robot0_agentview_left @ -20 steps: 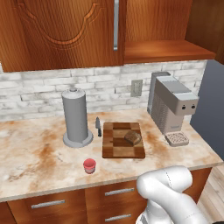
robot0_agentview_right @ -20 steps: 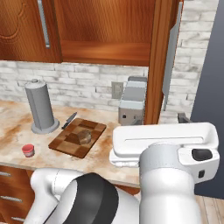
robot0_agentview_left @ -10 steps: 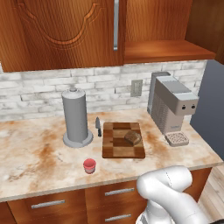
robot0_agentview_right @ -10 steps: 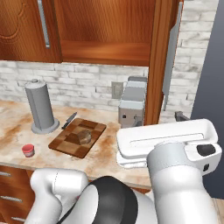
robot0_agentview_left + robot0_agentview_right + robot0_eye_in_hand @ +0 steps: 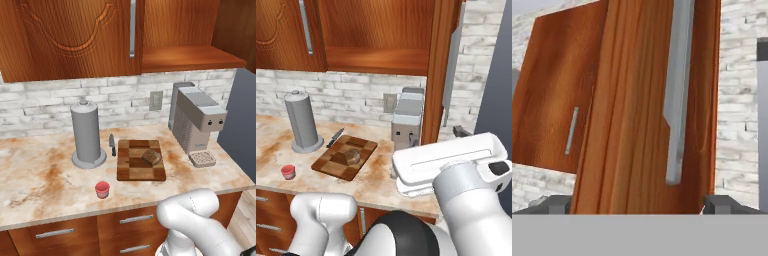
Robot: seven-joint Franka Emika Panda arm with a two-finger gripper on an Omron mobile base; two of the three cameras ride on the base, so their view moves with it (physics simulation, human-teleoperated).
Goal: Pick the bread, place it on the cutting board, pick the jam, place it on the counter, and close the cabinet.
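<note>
Bread (image 5: 152, 157) sitting on the cutting board (image 5: 140, 160), near the middle of the bench (image 5: 40, 175). Jam (image 5: 102, 189) standing on the bench too, close to the front edge and apart from the board. So only the cabinet (image 5: 438, 75) left to shut, by the look of it.

Cabinet door swung wide open, seen edge-on above the right end of the bench, right in front of the hand. Jaws (image 5: 637, 207) spread wide apart, holding nothing, one tip on each side of the door's edge. Silver bar handle (image 5: 677, 90) running up the door face, just above the tips.

Door looks stiff, hard wood, likely heavy-ish but swinging easy on its hinges. Not breakable. No need to grab it at all, probably: a flat push on the big face near the handle side, far from the hinges, should swing it closed. Smooth wood could be slippery, so a slow, steady push seems best. Other door (image 5: 557, 110) already closed.
</note>
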